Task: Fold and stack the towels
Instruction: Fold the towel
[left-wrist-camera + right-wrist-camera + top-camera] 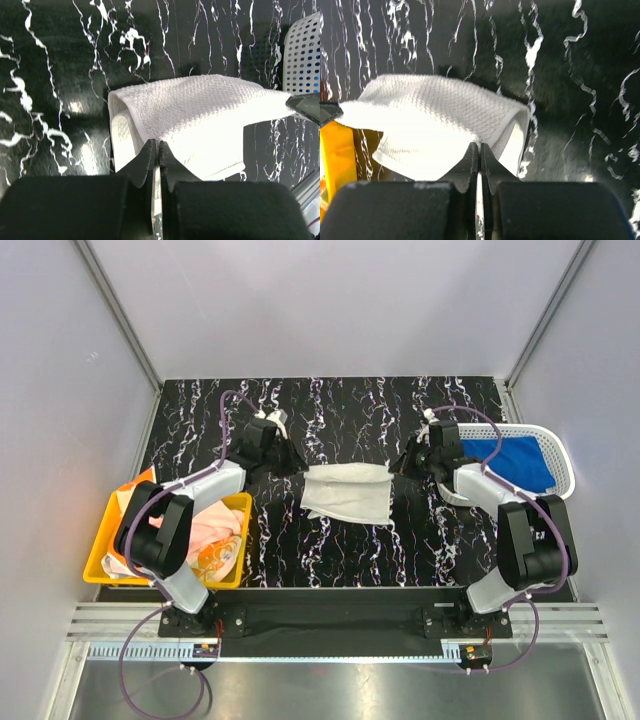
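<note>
The towel (347, 492) is white, the table (300, 550) black (white marble veining), the bin (97, 558) yellow

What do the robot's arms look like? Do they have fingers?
Two arms: the left arm and right arm have chunky black joints with white sections between. A thin purple cable loops along each. The left gripper and right gripper are black, each with two pointed fingers.

The left gripper (158, 146) pinches the far edge of the white towel (200, 110) (it is folded over). Under it is the black table (50, 75). A white basket (305, 55) sits far right.
</note>
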`<action>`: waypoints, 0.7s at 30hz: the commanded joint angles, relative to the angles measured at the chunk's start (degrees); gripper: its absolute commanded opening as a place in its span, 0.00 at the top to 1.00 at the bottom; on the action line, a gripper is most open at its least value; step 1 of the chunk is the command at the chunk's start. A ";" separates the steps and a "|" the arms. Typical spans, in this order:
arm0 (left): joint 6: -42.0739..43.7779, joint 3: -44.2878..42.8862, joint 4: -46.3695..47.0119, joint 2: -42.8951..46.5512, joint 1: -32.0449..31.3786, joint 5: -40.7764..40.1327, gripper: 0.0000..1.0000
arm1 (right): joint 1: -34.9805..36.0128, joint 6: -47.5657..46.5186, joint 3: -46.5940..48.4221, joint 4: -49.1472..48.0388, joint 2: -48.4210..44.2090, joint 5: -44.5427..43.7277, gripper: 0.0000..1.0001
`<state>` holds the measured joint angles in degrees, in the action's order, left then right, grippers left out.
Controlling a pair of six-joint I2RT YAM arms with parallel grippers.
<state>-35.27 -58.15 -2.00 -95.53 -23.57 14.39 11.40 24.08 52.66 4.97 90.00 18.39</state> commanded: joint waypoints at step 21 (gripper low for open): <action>2.75 9.37 -1.78 10.53 -5.43 -7.27 1.00 | 6.00 2.46 -11.00 0.21 -13.53 -4.86 1.00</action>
<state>-34.04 -49.01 -4.69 -88.09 -28.25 9.67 16.45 25.87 42.52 5.76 78.65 15.44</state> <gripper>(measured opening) 0.045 0.040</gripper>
